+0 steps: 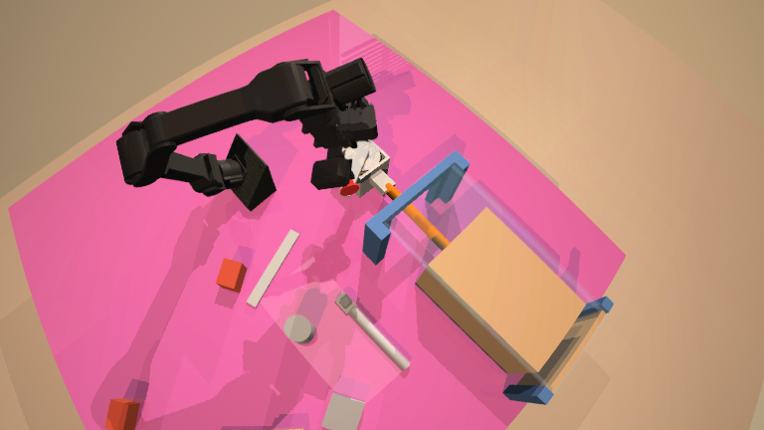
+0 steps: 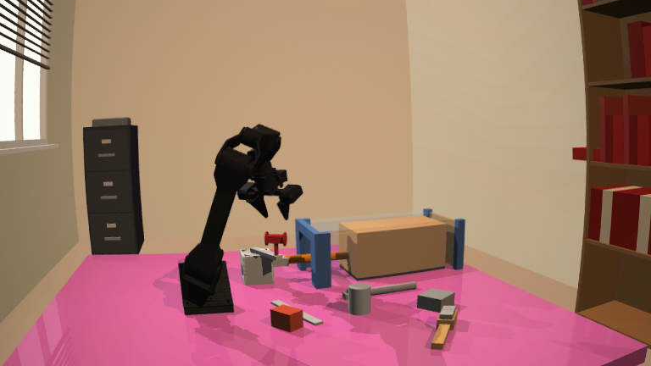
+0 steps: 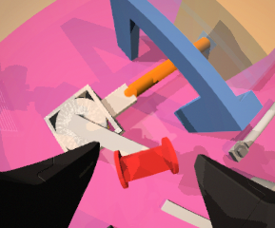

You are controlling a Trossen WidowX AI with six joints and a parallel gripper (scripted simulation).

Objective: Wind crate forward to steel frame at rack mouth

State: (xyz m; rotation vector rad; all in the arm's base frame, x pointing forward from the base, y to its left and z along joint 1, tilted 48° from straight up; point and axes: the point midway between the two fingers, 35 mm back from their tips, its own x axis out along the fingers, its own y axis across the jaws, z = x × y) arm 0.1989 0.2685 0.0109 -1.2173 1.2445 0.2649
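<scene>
We see our gripper hanging open and empty above the winch. Its red handle sits at the winch's 4 o'clock

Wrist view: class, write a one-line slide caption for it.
Open gripper hovers above the red-knobbed winch handle seated in the winch, orange strap running under the blue frame to the crate.
</scene>
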